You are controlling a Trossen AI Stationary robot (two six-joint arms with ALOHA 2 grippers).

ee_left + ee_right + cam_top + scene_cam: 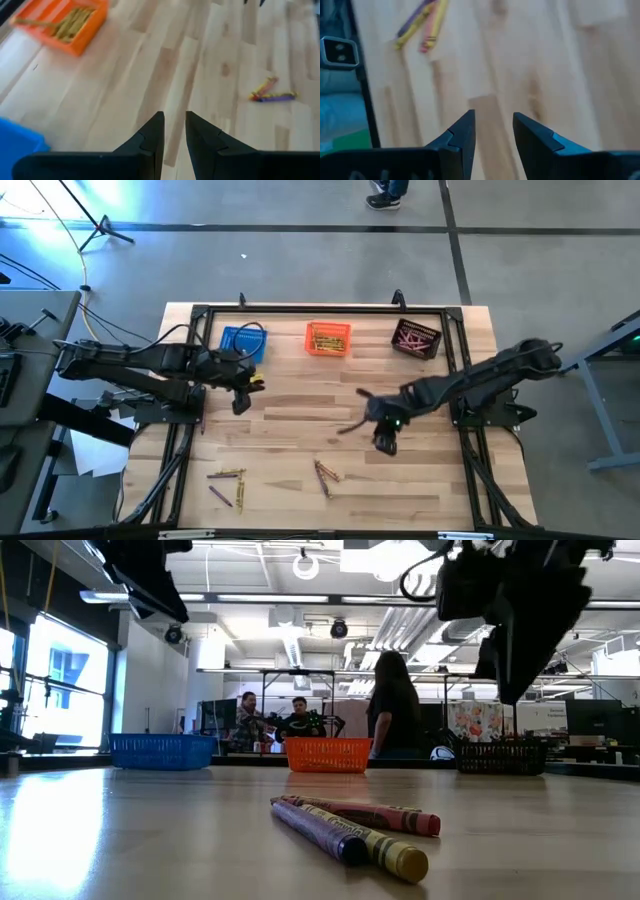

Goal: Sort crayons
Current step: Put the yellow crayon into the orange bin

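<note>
4 thin paper-wrapped crayons (352, 826), purple, two yellow, reddish-pink, lie touching.

wooden table (300, 420), three baskets (328, 338), loose crayons (326, 474)

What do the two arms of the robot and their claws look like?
Both arms are dark, almost black, built of jointed segments. The left claw and the right claw each have two flat, angular black fingers that taper to a point. A small green light glows near the right claw in the high view.
</note>
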